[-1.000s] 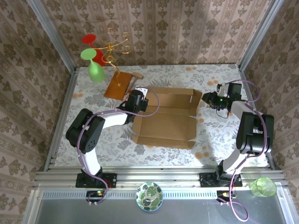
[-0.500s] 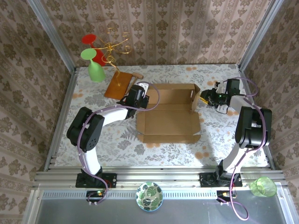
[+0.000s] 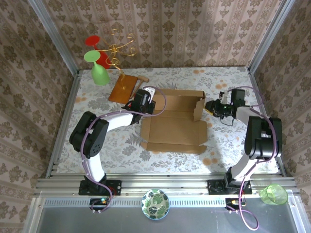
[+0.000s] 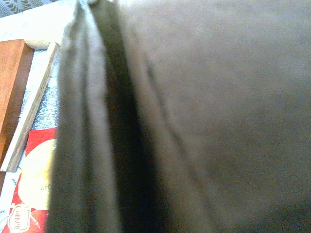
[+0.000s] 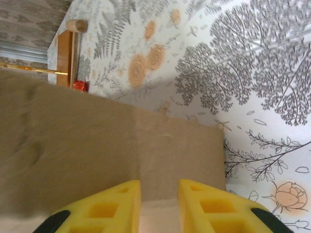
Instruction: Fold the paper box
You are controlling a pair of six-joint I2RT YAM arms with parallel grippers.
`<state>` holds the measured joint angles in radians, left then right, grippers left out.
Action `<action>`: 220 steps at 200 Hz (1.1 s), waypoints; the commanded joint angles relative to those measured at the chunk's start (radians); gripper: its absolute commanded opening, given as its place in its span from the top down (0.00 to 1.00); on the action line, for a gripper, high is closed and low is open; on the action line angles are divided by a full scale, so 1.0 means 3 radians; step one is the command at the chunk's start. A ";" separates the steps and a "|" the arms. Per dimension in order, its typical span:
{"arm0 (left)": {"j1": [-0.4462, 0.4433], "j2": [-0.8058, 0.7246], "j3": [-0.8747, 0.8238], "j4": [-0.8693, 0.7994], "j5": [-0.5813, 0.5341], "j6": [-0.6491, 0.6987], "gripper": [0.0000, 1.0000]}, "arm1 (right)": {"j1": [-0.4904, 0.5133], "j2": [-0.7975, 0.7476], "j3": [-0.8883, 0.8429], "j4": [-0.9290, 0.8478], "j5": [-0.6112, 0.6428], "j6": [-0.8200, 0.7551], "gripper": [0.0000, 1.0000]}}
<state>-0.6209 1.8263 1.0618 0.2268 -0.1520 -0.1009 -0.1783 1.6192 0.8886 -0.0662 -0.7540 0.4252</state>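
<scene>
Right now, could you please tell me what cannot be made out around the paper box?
Left wrist view: the paper box sits blurred against the lens.
Top view: the left wrist covers its own fingers.
Right wrist view: whether the right fingers touch the cardboard is unclear.

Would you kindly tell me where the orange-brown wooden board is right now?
In the top view, the wooden board lies toward the far left, between the green glass and the paper box.

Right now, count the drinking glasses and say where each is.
3. Red goblet and green goblet in the far-left corner; green cup at the near right, off the table. The paper box could hide others.
</scene>
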 commanded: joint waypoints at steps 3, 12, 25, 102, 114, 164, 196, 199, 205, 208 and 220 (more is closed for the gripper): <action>-0.0010 0.0012 0.0017 -0.0051 0.0063 0.0110 1.00 | 0.0024 -0.0215 -0.0105 0.0088 0.0139 -0.0401 0.73; -0.0007 0.0020 0.0023 -0.0066 0.0066 0.0116 1.00 | 0.0032 -0.0258 -0.0132 0.0069 0.0176 -0.0463 0.72; -0.0001 0.0032 0.0038 -0.0085 0.0076 0.0132 1.00 | 0.0050 -0.0290 -0.0133 -0.0016 0.0210 -0.0569 0.71; 0.0014 0.0049 0.0070 -0.0112 0.0162 0.0239 1.00 | 0.0208 -0.0149 0.0159 -0.0413 0.0301 -0.1043 0.62; 0.0020 0.0052 0.0066 -0.0121 0.0163 0.0253 1.00 | 0.0230 -0.0144 0.0177 -0.0439 0.0332 -0.1083 0.61; 0.0034 0.0052 0.0081 -0.0128 0.0179 0.0266 1.00 | 0.0302 -0.0164 0.0194 -0.0515 0.0427 -0.1183 0.58; 0.0034 0.0058 0.0090 -0.0137 0.0194 0.0275 1.00 | 0.0366 -0.0154 0.0266 -0.0630 0.0564 -0.1315 0.54; 0.0034 0.0059 0.0091 -0.0133 0.0198 0.0279 1.00 | 0.0365 -0.0147 0.0278 -0.0633 0.0573 -0.1323 0.54; 0.0034 0.0059 0.0090 -0.0137 0.0202 0.0278 1.00 | 0.0367 -0.0133 0.0293 -0.0633 0.0583 -0.1330 0.53; 0.0034 0.0062 0.0090 -0.0135 0.0203 0.0280 1.00 | 0.0369 -0.0125 0.0302 -0.0640 0.0588 -0.1335 0.53; 0.0037 0.0061 0.0090 -0.0133 0.0210 0.0283 1.00 | 0.0386 -0.0102 0.0345 -0.0641 0.0621 -0.1351 0.52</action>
<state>-0.6136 1.8267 1.0679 0.2153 -0.1143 -0.0502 -0.0731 1.5681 0.9451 -0.2260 -0.6109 0.0658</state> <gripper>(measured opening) 0.089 0.473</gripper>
